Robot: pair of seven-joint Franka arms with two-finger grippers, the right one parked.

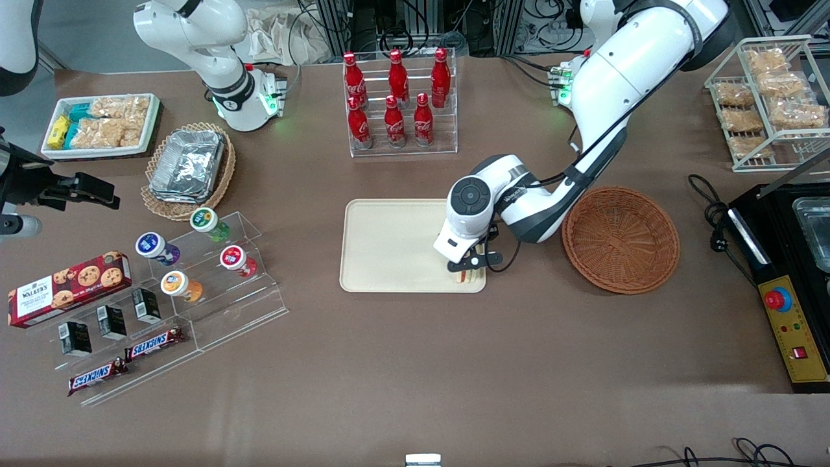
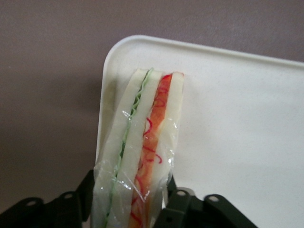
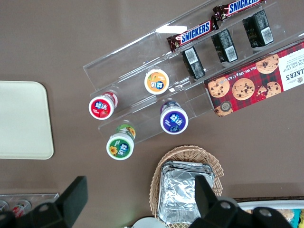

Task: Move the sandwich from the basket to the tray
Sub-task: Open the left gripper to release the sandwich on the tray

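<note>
Front view, arm: the working arm reaches down over the cream tray, at the corner nearest the camera on the working arm's side.
Gripper: the gripper hangs low over that tray corner.
Fingers: the black fingers sit on either flank of the sandwich, clenched on it; the wrap bulges between them.
Sandwich: a plastic-wrapped wedge standing on edge, three pale bread slabs with a green layer and an orange-red layer between them. In the front view only a sliver of it shows under the gripper, above the tray's rim.
Sandwich and tray: in the left wrist view the wedge runs along the tray's edge near its rounded corner; whether it rests on the tray surface cannot be told.
Basket: the round reddish-brown wicker basket sits on the brown desk just beside the tray, toward the working arm's end, with nothing in it.
Bottle rack: a clear rack of red cola bottles stands farther from the camera than the tray.
Foil basket: a paler oval wicker basket with foil containers lies toward the parked arm's end.
</note>
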